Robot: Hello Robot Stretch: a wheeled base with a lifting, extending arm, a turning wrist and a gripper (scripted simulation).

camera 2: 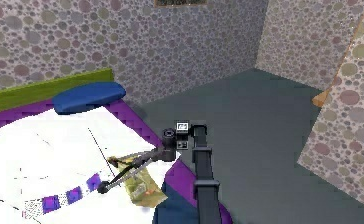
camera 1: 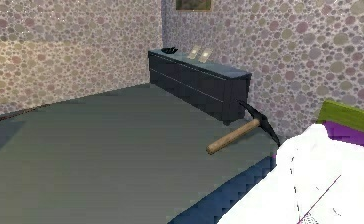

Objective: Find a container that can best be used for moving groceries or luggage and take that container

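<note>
In the arm side view the dark arm (camera 2: 204, 180) rises from the bottom edge, with two white marked squares at its far end. Left of them the gripper (camera 2: 110, 172) reaches over a bed's white sheet (camera 2: 50, 150). A small tan and yellowish thing (camera 2: 142, 190) lies on the bed at the gripper's fingers; its shape is too small to name. I cannot tell whether the gripper touches it or holds anything. A blue fold of cloth (camera 2: 180, 198) lies beside the arm.
The bed has a purple border, a green headboard (camera 2: 50, 88) and a blue pillow (camera 2: 90, 97). A dark dresser (camera 1: 200, 85) with small items on top stands by the far wall. A wooden-handled tool (camera 1: 235, 135) leans beside it. Grey floor (camera 1: 100, 140) lies open.
</note>
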